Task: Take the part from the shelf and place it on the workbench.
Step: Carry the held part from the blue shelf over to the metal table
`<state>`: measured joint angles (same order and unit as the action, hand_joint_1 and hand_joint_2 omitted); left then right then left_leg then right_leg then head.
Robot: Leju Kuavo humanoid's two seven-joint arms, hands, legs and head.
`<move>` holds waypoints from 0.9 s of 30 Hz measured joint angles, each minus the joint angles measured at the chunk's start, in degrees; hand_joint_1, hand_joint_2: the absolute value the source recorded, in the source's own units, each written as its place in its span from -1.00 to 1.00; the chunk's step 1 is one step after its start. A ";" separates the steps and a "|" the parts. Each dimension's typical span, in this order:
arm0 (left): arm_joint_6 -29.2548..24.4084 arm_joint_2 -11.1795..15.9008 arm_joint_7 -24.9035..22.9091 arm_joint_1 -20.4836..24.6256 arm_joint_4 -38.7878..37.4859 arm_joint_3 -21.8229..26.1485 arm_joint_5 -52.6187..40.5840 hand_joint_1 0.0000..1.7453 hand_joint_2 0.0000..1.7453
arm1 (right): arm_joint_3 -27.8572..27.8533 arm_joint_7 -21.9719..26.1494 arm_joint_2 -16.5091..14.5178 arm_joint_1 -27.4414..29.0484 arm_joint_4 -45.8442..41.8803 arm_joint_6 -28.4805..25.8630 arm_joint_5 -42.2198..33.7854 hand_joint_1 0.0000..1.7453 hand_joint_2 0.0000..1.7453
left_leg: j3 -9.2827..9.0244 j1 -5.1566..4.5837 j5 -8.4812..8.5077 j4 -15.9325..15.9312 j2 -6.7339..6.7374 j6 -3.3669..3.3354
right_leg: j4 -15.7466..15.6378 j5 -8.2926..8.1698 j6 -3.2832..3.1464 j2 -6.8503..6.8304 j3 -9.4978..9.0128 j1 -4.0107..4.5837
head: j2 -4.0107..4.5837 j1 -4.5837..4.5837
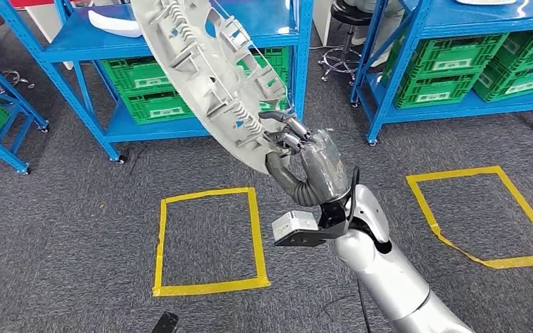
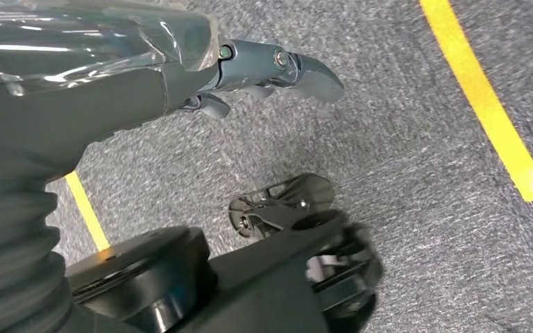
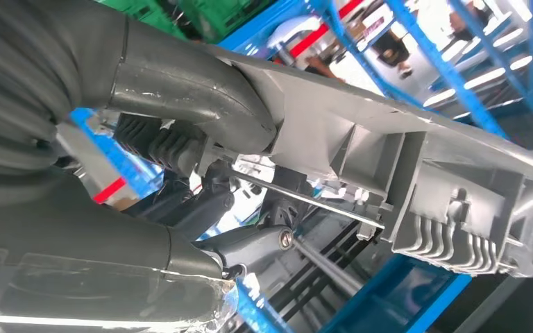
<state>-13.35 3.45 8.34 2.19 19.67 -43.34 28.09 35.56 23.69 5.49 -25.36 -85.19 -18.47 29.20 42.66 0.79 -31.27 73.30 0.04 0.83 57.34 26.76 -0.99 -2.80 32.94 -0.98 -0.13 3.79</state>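
The part (image 1: 212,73) is a large light-grey round plastic piece with ribs and clips on its inner face. It is tilted in the air in front of the blue shelf (image 1: 180,38). My right hand (image 1: 305,156) grips its lower rim, thumb on one side and fingers on the other. In the right wrist view the thumb (image 3: 187,94) presses on the part (image 3: 416,180) close up. My left hand (image 2: 271,69) hangs over the grey carpet, fingers open with nothing in them.
Green crates (image 1: 149,90) sit on the lower level of the blue shelf, and more green crates (image 1: 451,69) fill a second shelf at right. Two yellow tape outlines (image 1: 208,239) (image 1: 489,215) mark the carpet. A stool (image 1: 343,41) stands between the shelves.
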 joint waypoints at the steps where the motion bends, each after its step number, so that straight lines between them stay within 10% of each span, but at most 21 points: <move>1: 0.00 -0.01 0.01 0.00 0.00 0.01 0.00 -1.00 1.00 | 0.07 -0.01 -0.01 -0.02 0.02 0.00 0.00 1.00 1.00 | -1.32 -0.02 1.68 -2.65 0.28 -0.12 | 0.00 0.03 -0.01 -0.55 -0.04 0.05 | 0.00 0.01; 4: 0.01 0.15 0.02 0.31 0.01 0.01 -0.01 -1.00 1.00 | 0.17 -0.01 -0.07 -0.17 0.01 0.00 0.01 1.00 1.00 | -7.17 -0.94 5.77 -13.96 3.67 -1.23 | -0.05 0.20 0.22 -2.09 -0.21 0.46 | 0.00 -0.02; 6: 0.07 0.26 0.04 0.55 0.01 0.01 -0.04 -1.00 1.00 | 0.22 0.01 -0.08 -0.24 0.01 0.00 0.01 1.00 1.00 | -7.86 -1.54 5.78 -15.80 4.18 -1.86 | -0.18 0.29 0.61 -3.23 -0.29 0.71 | 0.00 -0.05; 9: 0.34 0.35 0.02 0.56 0.01 0.00 -0.21 -1.00 1.00 | 0.36 -0.01 -0.10 -0.41 -0.03 -0.01 0.00 1.00 1.00 | -8.57 -1.22 6.70 -16.95 1.86 -2.88 | 0.68 1.12 1.20 -2.70 -0.06 0.66 | 0.00 -0.12; 12: 0.63 0.29 -0.04 0.92 0.02 -0.01 -0.49 -1.00 1.00 | 0.35 0.00 0.31 -0.38 -0.03 -0.02 -0.03 1.00 1.00 | -8.93 -0.71 7.53 -17.74 -0.48 -3.62 | 10.02 5.27 0.76 1.72 4.29 0.47 | 0.00 -0.45; 15: 0.67 0.19 -0.25 1.04 0.02 -0.05 -0.75 -1.00 1.00 | 0.40 -0.07 0.77 -0.12 -0.02 0.02 -0.01 1.00 1.00 | -8.81 -0.68 7.54 -17.50 -3.28 -3.58 | 16.45 6.54 1.44 2.63 7.90 0.38 | -0.01 -0.56; 18: 0.66 0.04 -0.68 1.29 0.10 -0.11 -1.13 -1.00 1.00 | 0.44 -0.31 0.92 -0.08 -0.02 0.19 0.22 1.00 1.00 | -8.55 -0.65 7.16 -16.53 -6.06 -3.00 | 6.01 1.51 2.83 4.41 3.44 -0.25 | -0.01 -0.57; 22: 0.76 0.11 -1.45 1.76 0.23 -0.18 -1.50 -1.00 1.00 | 0.55 -0.44 0.90 -0.43 0.00 0.65 0.41 1.00 1.00 | -7.36 -0.58 6.94 -15.70 -8.33 -1.81 | 0.91 -0.51 1.30 4.72 1.18 -0.30 | 0.00 -0.54; 27: 1.18 0.40 -2.04 2.08 0.48 -0.31 -1.73 -1.00 1.00 | 0.75 -0.57 0.51 -1.16 0.17 1.35 0.29 1.00 1.00 | -2.50 -0.37 1.84 -6.09 -1.10 -0.25 | 0.71 -0.49 -0.15 2.05 0.95 -0.23 | 0.00 0.00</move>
<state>-12.17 3.85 6.30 4.28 20.15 -43.65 26.36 36.31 23.11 5.99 -26.53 -85.02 -17.12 29.49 40.16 0.42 -29.44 67.21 -1.06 0.58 58.06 26.27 -1.14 -0.74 33.90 -1.21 -0.13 3.79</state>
